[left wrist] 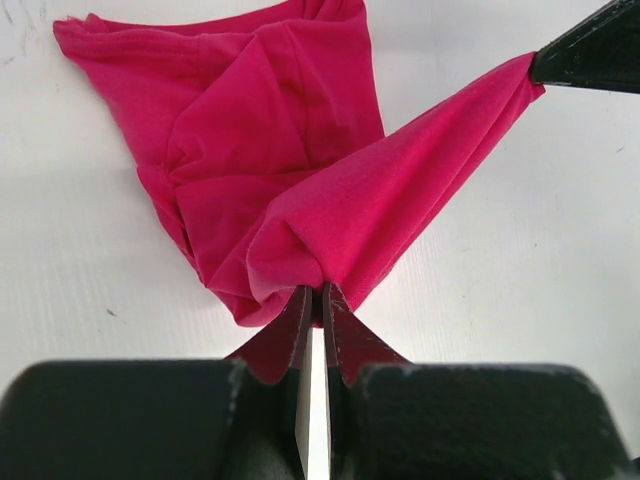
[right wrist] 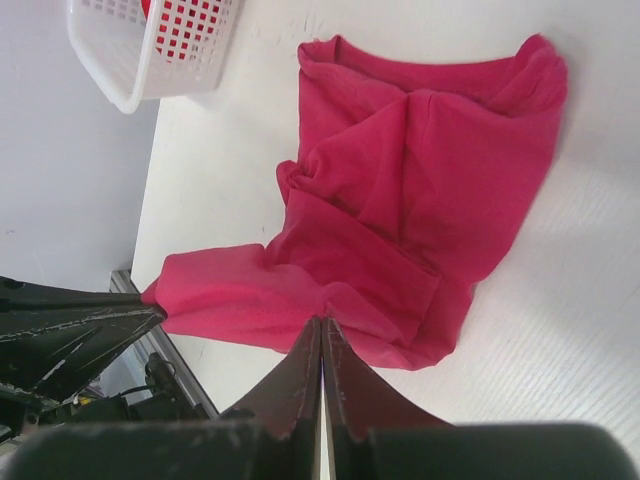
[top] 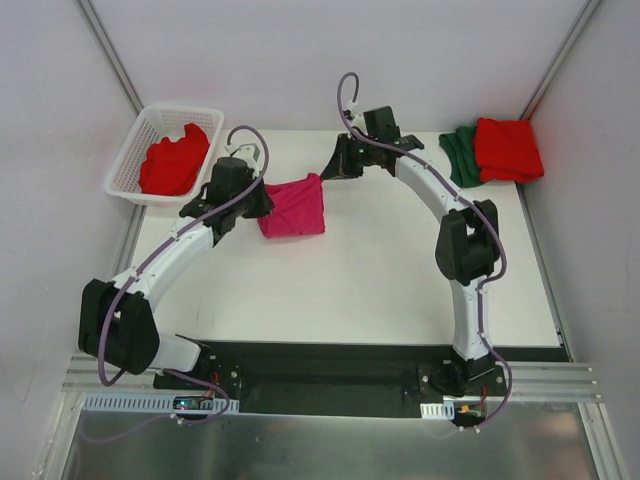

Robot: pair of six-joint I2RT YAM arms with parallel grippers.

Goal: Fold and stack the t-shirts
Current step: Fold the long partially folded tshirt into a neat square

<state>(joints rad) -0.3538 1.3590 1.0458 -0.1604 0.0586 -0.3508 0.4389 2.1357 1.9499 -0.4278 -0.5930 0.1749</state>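
Pinching one edge of the magenta t-shirt (top: 293, 208) from both ends, the left gripper (top: 264, 194) and right gripper (top: 327, 170) sit in the upper middle of the overhead view. The held edge runs left to right between them, rising slightly toward the right. The rest of the cloth hangs toward the bottom of the frame onto the table (top: 380, 270). Any coming fold turns on that line, and both arms are equally close to it. At upper left a white lattice basket (top: 128, 155) holds a crumpled red t-shirt (top: 175, 162). At upper right a folded red t-shirt (top: 508, 148) lies partly over a dark green t-shirt (top: 460, 156). The basket is close beside the left gripper, the shirts at upper right are well apart from the right gripper, and nothing lies between.

In the left wrist view, the left fingers are clamped together on a bunched fold at lower centre. The cloth stretches taut to the right gripper's tip in the upper right corner, and the crumpled body lies at upper left.

In the right wrist view, the right fingers are closed on the cloth at bottom centre. A band of it leads to the left gripper at lower left, and the basket sits at upper left.
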